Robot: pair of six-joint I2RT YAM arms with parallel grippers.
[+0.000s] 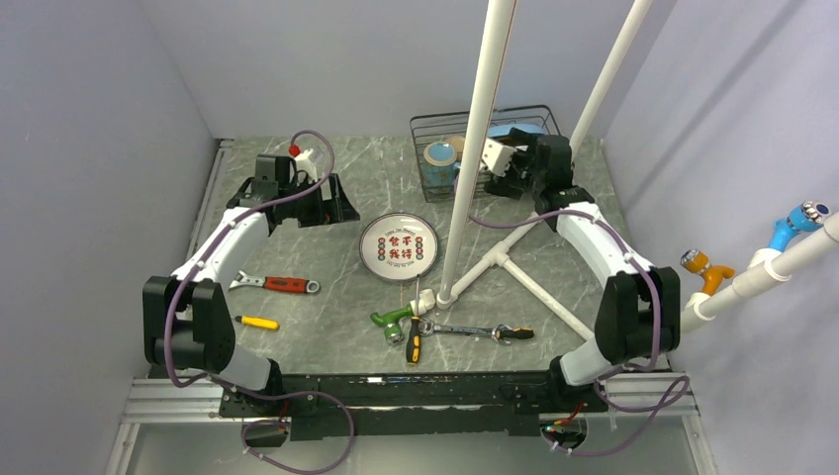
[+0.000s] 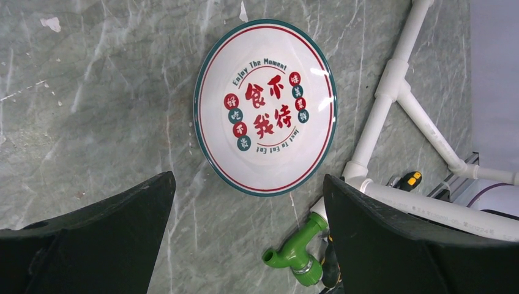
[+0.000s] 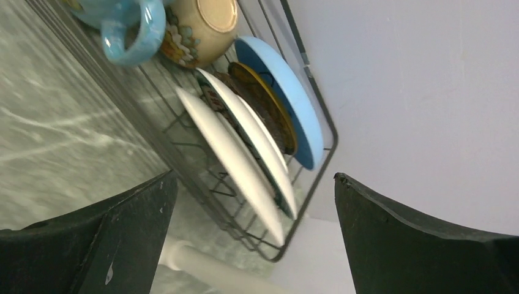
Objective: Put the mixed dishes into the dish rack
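From above, the patterned plate (image 1: 398, 248) lay flat just short of the dish rack (image 1: 485, 148), with the left gripper (image 1: 336, 206) farther off and the right gripper (image 1: 495, 166) at the rack. The left wrist view showed that gripper spread and empty, so pinching the plate's rim and tipping it upright looked wisest. Only the right wrist view showed the right gripper also spread and empty, with other plates (image 3: 229, 156) standing in the rack.
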